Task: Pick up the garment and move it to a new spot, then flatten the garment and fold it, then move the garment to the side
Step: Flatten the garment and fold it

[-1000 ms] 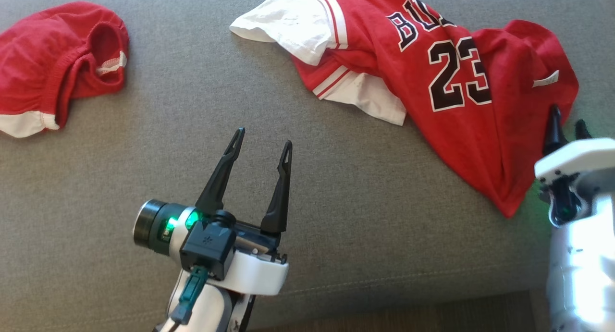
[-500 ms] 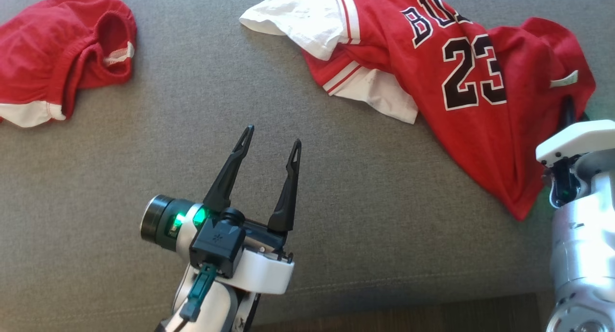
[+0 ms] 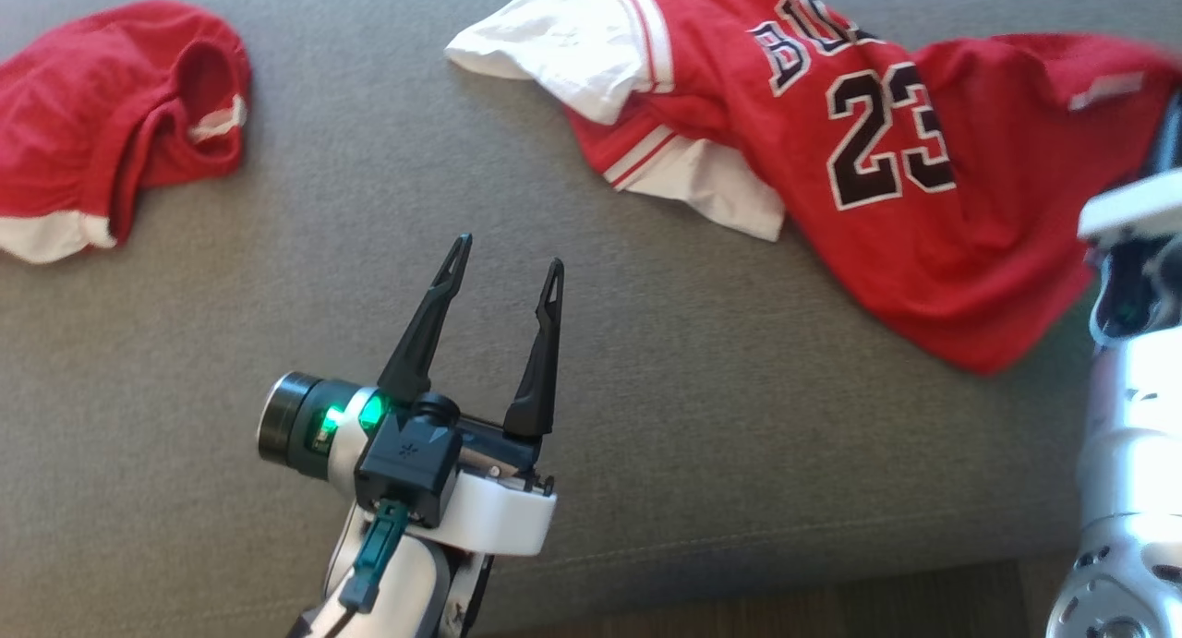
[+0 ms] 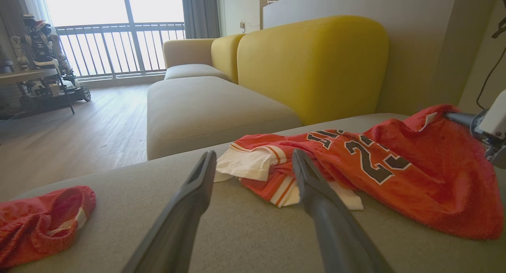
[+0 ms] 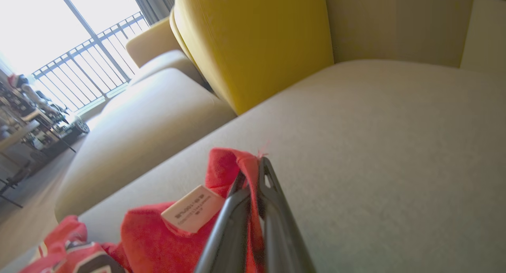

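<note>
Now the right gripper has its two fingers pinched together on a fold of the red jersey beside its white label. That corner is raised off the grey sofa seat while the rest lies crumpled on it. The left gripper hovers over the seat, fingers spread wide and holding nothing, well apart from the red shorts at the left.
</note>
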Available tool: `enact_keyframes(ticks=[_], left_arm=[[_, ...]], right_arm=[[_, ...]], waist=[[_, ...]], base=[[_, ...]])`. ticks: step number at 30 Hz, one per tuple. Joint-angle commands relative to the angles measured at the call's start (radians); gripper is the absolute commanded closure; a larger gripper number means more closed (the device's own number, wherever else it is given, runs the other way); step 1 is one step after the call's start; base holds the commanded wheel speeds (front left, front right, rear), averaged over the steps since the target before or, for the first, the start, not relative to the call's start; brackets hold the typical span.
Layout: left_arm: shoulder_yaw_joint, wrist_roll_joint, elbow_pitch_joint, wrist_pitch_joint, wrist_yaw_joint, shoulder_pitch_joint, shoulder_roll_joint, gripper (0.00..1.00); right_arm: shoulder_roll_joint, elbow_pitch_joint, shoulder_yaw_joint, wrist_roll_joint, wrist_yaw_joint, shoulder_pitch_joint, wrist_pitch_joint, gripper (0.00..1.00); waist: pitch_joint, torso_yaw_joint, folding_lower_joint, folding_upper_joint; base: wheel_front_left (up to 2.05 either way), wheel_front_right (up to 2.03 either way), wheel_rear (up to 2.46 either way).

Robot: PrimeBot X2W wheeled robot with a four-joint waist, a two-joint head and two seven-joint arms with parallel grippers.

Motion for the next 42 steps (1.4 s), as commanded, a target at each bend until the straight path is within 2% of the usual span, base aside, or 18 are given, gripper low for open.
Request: enact_keyframes(ticks=[1, 5, 9, 14, 18, 21, 25, 30, 34, 38, 39, 40, 42], left_arm=[[0.025, -0.005, -0.034, -0.005, -0.001, -0.003, 0.007, 0.00], [0.021, -0.006, -0.034, -0.005, 0.000, 0.000, 0.005, 0.00], [0.024, -0.013, -0.035, -0.005, 0.003, 0.012, 0.003, 0.00], [0.035, -0.018, -0.038, -0.005, 0.001, 0.021, 0.001, 0.00], [0.034, -0.013, -0.040, -0.005, -0.004, 0.013, -0.001, 0.00], [0.036, -0.012, -0.042, -0.005, -0.007, 0.013, -0.001, 0.00], [0.027, -0.009, -0.034, -0.005, -0.020, 0.007, -0.001, 0.00], [0.023, -0.008, -0.032, -0.005, -0.021, 0.001, -0.004, 0.00], [0.009, -0.011, -0.029, -0.005, -0.027, -0.009, -0.010, 0.00], [-0.009, -0.019, -0.026, -0.005, -0.030, -0.021, -0.018, 0.00], [-0.013, -0.021, -0.026, -0.005, -0.029, -0.023, -0.020, 0.00], [-0.017, -0.022, -0.025, -0.005, -0.028, -0.025, -0.022, 0.00], [-0.024, -0.028, -0.025, -0.005, -0.025, -0.028, -0.025, 0.00]], right_arm=[[0.005, -0.096, 0.057, 0.053, 0.000, -0.034, 0.011, 1.00], [0.010, -0.291, 0.117, 0.160, 0.000, -0.023, 0.077, 1.00], [0.013, -0.451, 0.123, 0.187, 0.000, 0.026, 0.167, 1.00], [0.016, -0.523, 0.078, 0.160, 0.000, 0.118, 0.276, 1.00], [0.017, -0.493, 0.016, 0.140, 0.000, 0.197, 0.319, 1.00], [0.017, -0.462, -0.014, 0.128, 0.000, 0.220, 0.283, 1.00], [0.017, -0.398, 0.001, 0.122, 0.000, 0.212, 0.259, 1.00], [0.017, -0.361, 0.035, 0.088, 0.000, 0.122, 0.187, 1.00], [0.017, -0.266, 0.049, 0.021, 0.000, -0.026, 0.088, 1.00], [0.017, -0.133, -0.044, -0.123, 0.000, -0.173, -0.004, 1.00], [0.017, -0.109, -0.086, -0.180, 0.000, -0.197, -0.016, 0.47], [0.017, -0.089, -0.130, -0.238, 0.000, -0.218, -0.025, 0.00], [0.017, -0.064, -0.197, -0.337, 0.000, -0.241, -0.037, 0.00]], waist=[[-0.022, -0.024, 0.0000, 0.0000], [-0.050, -0.037, 0.0000, 0.0000], [-0.071, -0.030, 0.0000, 0.0000], [-0.083, -0.023, 0.0000, 0.0000], [-0.080, -0.021, 0.0000, 0.0000], [-0.067, -0.036, 0.0000, 0.0000], [-0.055, -0.048, 0.0000, 0.0000], [-0.052, -0.051, 0.0000, 0.0000], [-0.048, -0.028, 0.0000, 0.0000], [-0.040, 0.025, 0.0000, 0.0000], [-0.038, 0.039, 0.0000, 0.0000], [-0.035, 0.053, 0.0000, 0.0000], [-0.032, 0.081, 0.0000, 0.0000]], base=[[0.00, 0.00, 0.00], [0.00, 0.00, 0.00], [0.00, 0.00, 0.00], [0.00, 0.00, 0.00], [0.00, 0.00, 0.00], [0.00, 0.00, 0.00], [0.00, 0.00, 0.00], [0.00, 0.00, 0.00], [0.00, 0.00, 0.00], [0.00, 0.00, 0.00], [0.00, 0.00, 0.00], [0.00, 0.00, 0.00], [0.00, 0.00, 0.00]])
